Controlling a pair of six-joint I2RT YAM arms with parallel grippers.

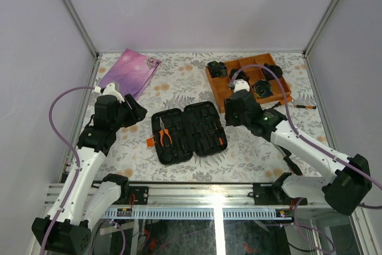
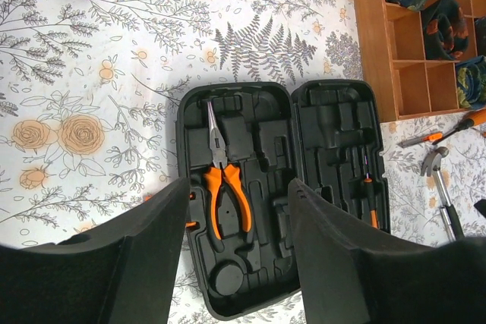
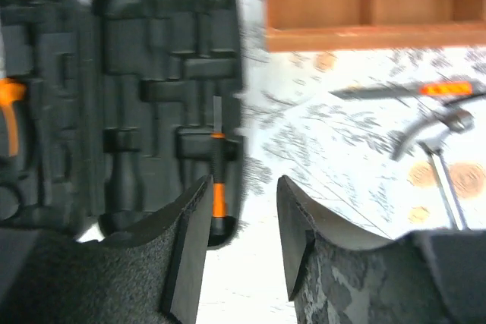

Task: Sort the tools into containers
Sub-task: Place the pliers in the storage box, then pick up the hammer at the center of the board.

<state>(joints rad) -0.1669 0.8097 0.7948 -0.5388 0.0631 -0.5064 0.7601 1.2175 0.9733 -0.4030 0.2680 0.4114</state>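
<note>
The black tool case [image 1: 206, 125] lies open at the table's middle. Orange-handled pliers [image 1: 164, 133] sit in its left half and a thin orange-and-black driver [image 1: 221, 141] in its right half. My left gripper [image 1: 135, 111] is open and empty, above the table left of the case. In the left wrist view [image 2: 237, 187] the pliers [image 2: 225, 187] show between its fingers, far below. My right gripper [image 1: 230, 115] is open and empty over the case's right edge [image 3: 144, 58], beside the driver [image 3: 219, 180]. A hammer [image 3: 437, 142] and a slim driver [image 3: 410, 91] lie loose on the table to the right.
A wooden compartment tray [image 1: 218, 85] at the back right holds black rosette bundles [image 1: 261, 89]. A pink-purple pouch [image 1: 128, 73] lies at the back left. Another loose driver [image 2: 467, 121] lies near the tray. Enclosure walls stand on three sides.
</note>
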